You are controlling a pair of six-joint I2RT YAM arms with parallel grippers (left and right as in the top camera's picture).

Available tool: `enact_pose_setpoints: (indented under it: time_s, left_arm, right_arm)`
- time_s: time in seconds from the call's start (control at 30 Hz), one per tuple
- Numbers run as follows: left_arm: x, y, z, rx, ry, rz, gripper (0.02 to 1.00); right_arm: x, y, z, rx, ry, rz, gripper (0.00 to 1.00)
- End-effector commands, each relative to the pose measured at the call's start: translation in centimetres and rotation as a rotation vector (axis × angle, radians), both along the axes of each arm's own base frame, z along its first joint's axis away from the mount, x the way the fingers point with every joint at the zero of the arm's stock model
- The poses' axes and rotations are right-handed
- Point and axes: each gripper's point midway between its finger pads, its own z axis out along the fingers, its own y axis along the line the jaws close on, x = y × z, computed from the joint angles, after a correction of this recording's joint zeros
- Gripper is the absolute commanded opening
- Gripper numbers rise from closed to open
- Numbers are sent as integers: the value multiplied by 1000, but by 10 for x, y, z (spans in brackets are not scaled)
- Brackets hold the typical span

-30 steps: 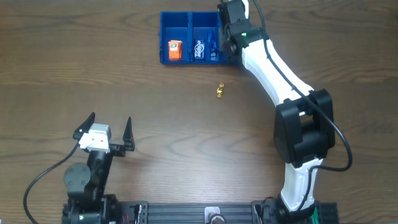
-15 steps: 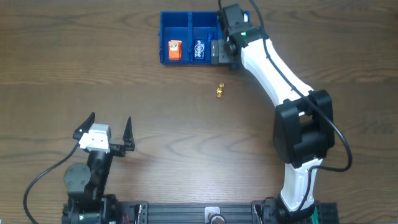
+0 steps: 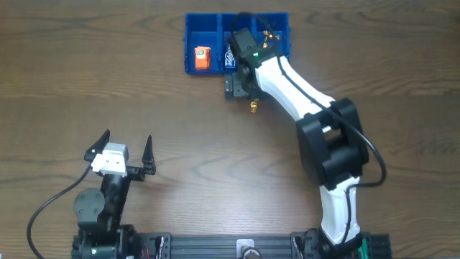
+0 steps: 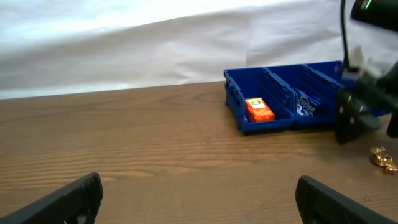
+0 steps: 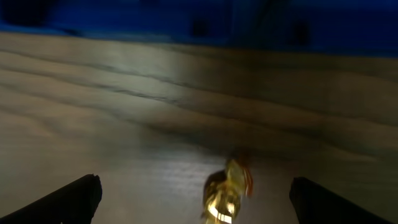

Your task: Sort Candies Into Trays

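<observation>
A gold-wrapped candy [image 3: 254, 106] is seen lying on the wooden table [image 3: 108, 86], just in front of the blue tray [image 3: 195, 25] and apart from it. The tray is divided into three compartments. An orange candy [image 3: 203, 57] is held in the one at the top view's left and a blue candy [image 3: 231, 56] in the middle one, the latter partly covered by the arm. The right gripper [image 3: 239, 88] is placed close to the gold candy, near the tray's front wall. In its wrist view the candy is framed between the two fingers, which are spread wide with nothing held. Whether the fingers touch the table cannot be told. The right arm [image 3: 287, 72] is stretched from its base up the table and towards the left, bent at the elbow, with its wrist over the tray's front edge. The left gripper [image 3: 128, 138] is found raised near its own base, well apart from the candies, its fingers likewise spread with nothing between them. The table is of dark brown wood with a long grain. Behind its far edge a white sheet [image 4: 124, 37] is seen.
</observation>
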Motion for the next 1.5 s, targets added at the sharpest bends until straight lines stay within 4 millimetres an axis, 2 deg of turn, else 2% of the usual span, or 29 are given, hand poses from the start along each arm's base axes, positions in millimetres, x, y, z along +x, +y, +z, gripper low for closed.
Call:
enact_pose_setpoints:
  time_s: [0.03,0.17,0.23,0.3,0.4,0.43,0.57,0.7,0.73,0.8,0.9,0.97,1.03,1.1,1.13,1.2,1.3,1.5]
  left_arm:
    - [-1,-3,-16,11,42,-20,998]
    - [-1,-3,-16,11,42,-20,996]
    - [-1,-3,-16,11,42,-20,998]
    - [-1,-3,-16,11,42,-20,998]
    - [-1,-3,-16,11,42,-20,998]
    - [-1,-3,-16,11,42,-20,998]
    - [-1,-3,-16,11,42,-20,996]
    - [-1,-3,-16,11,42,-20,998]
    - [-1,-3,-16,11,42,-20,998]
    - [-1,-3,-16,11,42,-20,998]
    - [-1,-3,-16,11,42,-20,998]
    - [-1,-3,-16,11,42,-20,998]
    - [-1,-3,-16,11,42,-20,998]
    - [-1,-3,-16,11,42,-20,998]
    - [-1,-3,-16,11,42,-20,998]
    - [-1,-3,-16,11,42,-20,998]
    - [-1,-3,-16,11,42,-20,998]
    - [-1,-3,-16,11,42,-20,998]
  right_arm:
    - [-15,-14,-23,-54,81,-61,998]
    - [-24,-19,-25,-73,121,-78,996]
    - [-24,-19,-24,-71,119,-85,954]
    - [-22,-18,-25,-67,112,-86,849]
    - [-20,-17,-26,-64,107,-86,744]
    - [-19,-16,-27,-63,105,-86,665]
    - [-20,-16,-31,-65,110,-90,467]
    - [-20,-16,-32,-66,111,-90,209]
    - [-20,-16,-32,-66,111,-90,165]
    - [-19,-16,-31,-64,110,-97,152]
    - [-1,-20,1,-28,16,-122,152]
    - [22,-30,48,-27,-117,-131,152]
    - [48,-43,111,-28,-310,-143,152]
    - [70,-53,165,-20,-483,-131,156]
    - [81,-59,187,-27,-554,-126,156]
    - [96,-70,206,-47,-635,-137,159]
    - [109,-70,194,-71,-645,-107,163]
    - [116,-69,133,-109,-531,-107,163]
